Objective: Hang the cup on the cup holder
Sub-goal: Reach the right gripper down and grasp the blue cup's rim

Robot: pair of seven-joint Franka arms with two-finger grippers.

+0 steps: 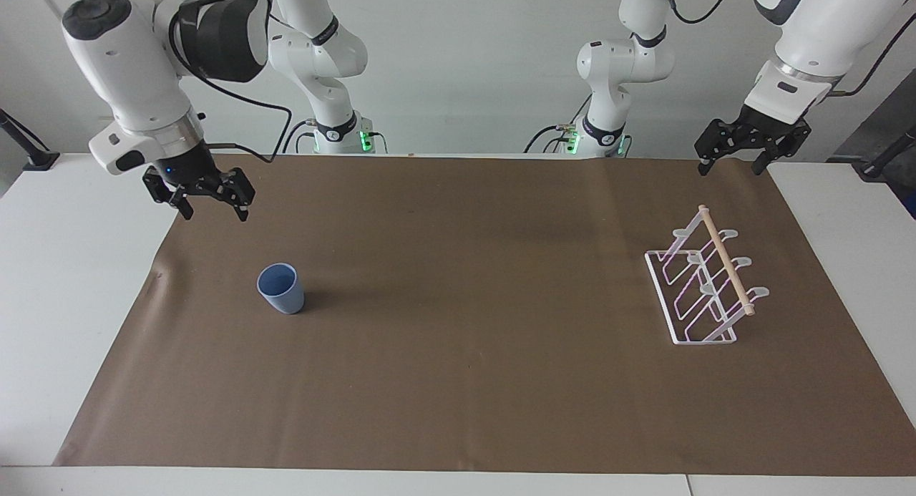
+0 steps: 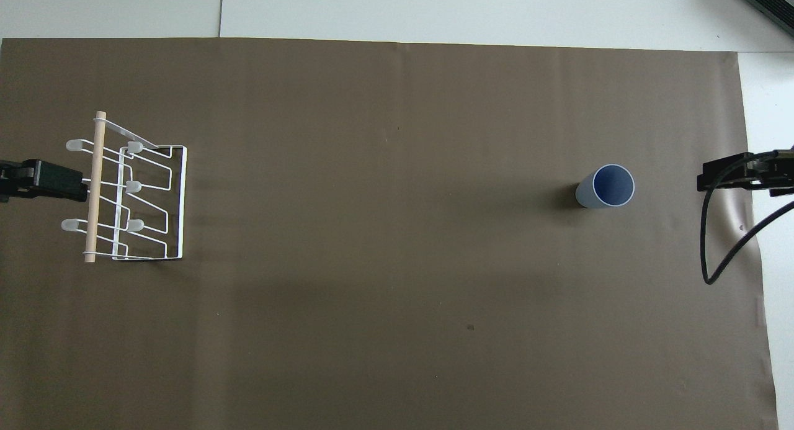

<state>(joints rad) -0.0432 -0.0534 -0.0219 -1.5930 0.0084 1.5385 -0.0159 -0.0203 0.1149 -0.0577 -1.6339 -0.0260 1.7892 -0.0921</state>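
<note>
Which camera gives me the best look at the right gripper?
The facing view: the right gripper shows whole, fingers apart, up in the air short of the cup. The overhead view catches only its tip at the frame's edge.

Facing and overhead cameras, both high, share the mat (image 1: pixel 458 381).

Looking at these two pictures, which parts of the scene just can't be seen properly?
- Overhead view: the left end effector and right end effector are cut off by the side edges; only their tips show.
- Facing view: both arms' upper parts run off the top edge.
- Facing view: the cup hides its own bottom inside.
- Cup holder: thin wire loops overlap, hard to separate.
</note>
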